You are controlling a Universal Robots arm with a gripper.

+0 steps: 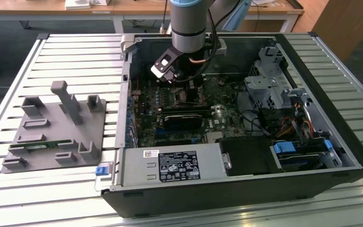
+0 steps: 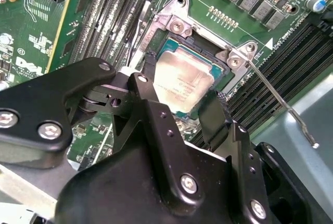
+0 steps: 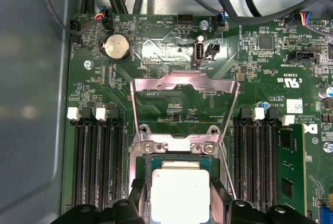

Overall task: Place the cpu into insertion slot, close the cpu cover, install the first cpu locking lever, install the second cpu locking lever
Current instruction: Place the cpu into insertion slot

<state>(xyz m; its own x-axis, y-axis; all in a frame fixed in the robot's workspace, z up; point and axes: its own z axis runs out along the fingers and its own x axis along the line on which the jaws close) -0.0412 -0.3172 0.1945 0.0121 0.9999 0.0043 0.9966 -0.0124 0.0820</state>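
Pincer [image 2: 180,82] is down inside the open computer case [image 1: 232,196], its 2 black fingers [image 2: 149,65] open at opposite edges of the cpu [image 2: 182,73]. This reads as the chip let go, not grasped. The cpu lies in the insertion slot [image 3: 177,157], silver face up. It looks level and inside the socket rim in both wrist views, though part of it is hidden under the pincer body. The cpu cover [image 3: 156,83] is swung up and open, and bare motherboard [image 3: 171,107] shows through its square opening. 1 locking lever [image 2: 278,96] is unlatched, a thin wire rod angling away from a socket corner across the memory slots [image 2: 296,44]. Can't tell where the other lever is. In the exterior view the arm [image 1: 191,23] reaches straight down into the case, which sits on the slatted bench [image 1: 49,52]. A gray fixture [image 1: 55,132] sits on the bench at the exterior view's left, well apart from the case.

Step in hand, my call: step 1, cpu placement, at the seating point. Steps 2 to 4 are not done, with the cover up and the lever free. The next move calls for the chip flat and square in the socket with no tilt, then a clean straight lift so the open fingers don't drag it off seat. Risk: a corner riding on the rim, and socket pins likely bend easily.
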